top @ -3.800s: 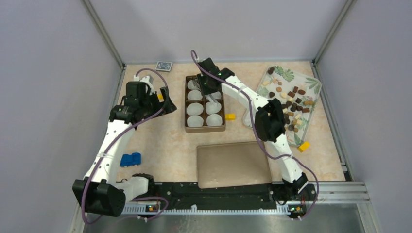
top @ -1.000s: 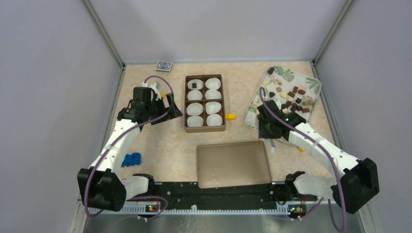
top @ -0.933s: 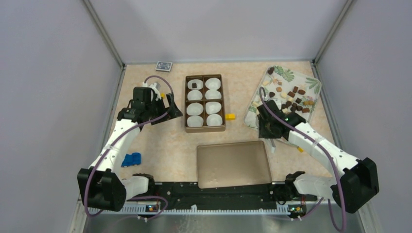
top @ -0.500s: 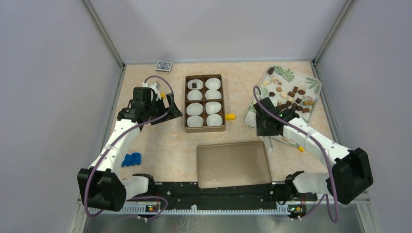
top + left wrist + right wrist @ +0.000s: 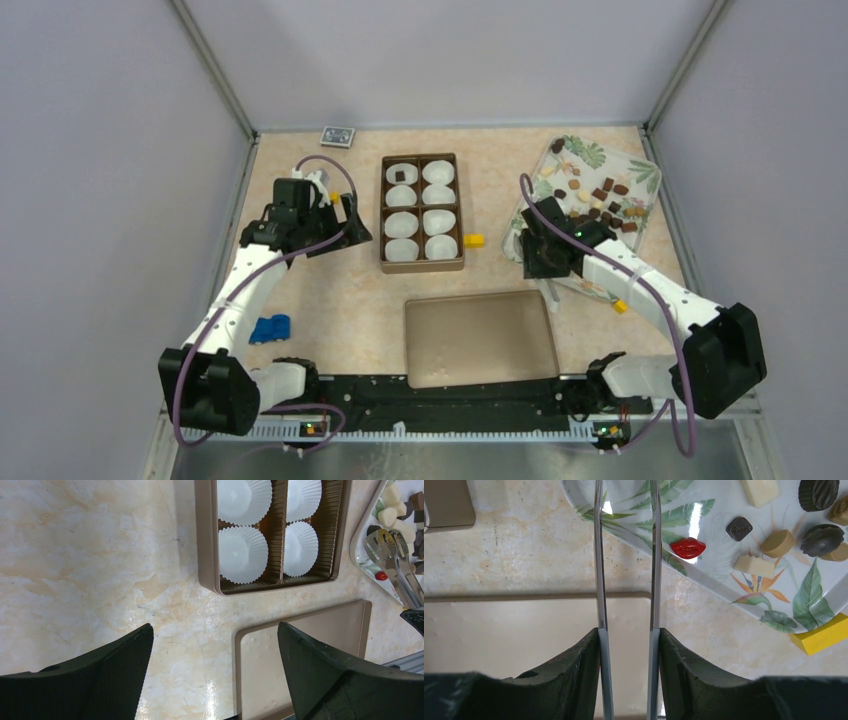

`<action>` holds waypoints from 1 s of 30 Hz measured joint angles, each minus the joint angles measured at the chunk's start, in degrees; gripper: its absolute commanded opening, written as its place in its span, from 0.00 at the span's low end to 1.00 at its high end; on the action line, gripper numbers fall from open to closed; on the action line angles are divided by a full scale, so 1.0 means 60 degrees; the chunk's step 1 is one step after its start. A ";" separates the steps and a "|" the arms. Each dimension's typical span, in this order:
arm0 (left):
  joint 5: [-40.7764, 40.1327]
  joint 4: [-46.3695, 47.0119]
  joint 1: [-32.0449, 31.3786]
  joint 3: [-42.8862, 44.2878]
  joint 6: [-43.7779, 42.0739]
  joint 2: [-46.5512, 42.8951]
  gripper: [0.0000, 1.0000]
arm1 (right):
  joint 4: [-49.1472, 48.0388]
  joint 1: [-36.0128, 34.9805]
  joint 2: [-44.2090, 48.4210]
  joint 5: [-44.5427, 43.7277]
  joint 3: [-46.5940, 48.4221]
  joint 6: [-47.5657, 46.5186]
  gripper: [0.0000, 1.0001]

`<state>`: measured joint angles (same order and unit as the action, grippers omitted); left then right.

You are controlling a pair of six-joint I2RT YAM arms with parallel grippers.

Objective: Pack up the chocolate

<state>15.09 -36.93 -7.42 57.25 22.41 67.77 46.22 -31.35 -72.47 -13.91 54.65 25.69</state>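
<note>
**A:** What is the right hand (image 5: pixel 626 635) doing?

**B:** It is clenching a pair of metal tongs (image 5: pixel 654 555), with its fingers (image 5: pixel 574 670) pressing on the two arms from the outside. The tongs are reaching across the near-left rim of the leafy tray (image 5: pixel 590 150). Their tips are running out of the top of the wrist view.

**A:** And where is the chocolate (image 5: pixel 600 194)?

**B:** Most of it is lying scattered on that tray, at the far right of the surface (image 5: pixel 330 290), in dark, brown and cream bits. One dark piece (image 5: pixel 401 176) is sitting in the far-left paper cup (image 5: pixel 401 168) of the box (image 5: pixel 422 268).

**A:** What about the left hand (image 5: pixel 215 630)?

**B:** It is hanging released, spread wide, above the surface just left of the box.

**A:** And the lid (image 5: pixel 480 340)?

**B:** It is lying flat near the arms' bases, apart from the box. A yellow block (image 5: pixel 626 301) is sitting just beside the tray's near edge.
</note>
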 measured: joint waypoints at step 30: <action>-0.0069 -0.0069 0.0000 -0.0062 -0.0011 -0.0495 0.97 | 0.0229 -0.0663 -0.1279 -0.0645 0.0973 -0.0106 0.33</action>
<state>14.68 -37.34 -7.42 56.88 22.35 64.79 47.59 -35.33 -80.14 -17.78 60.49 25.06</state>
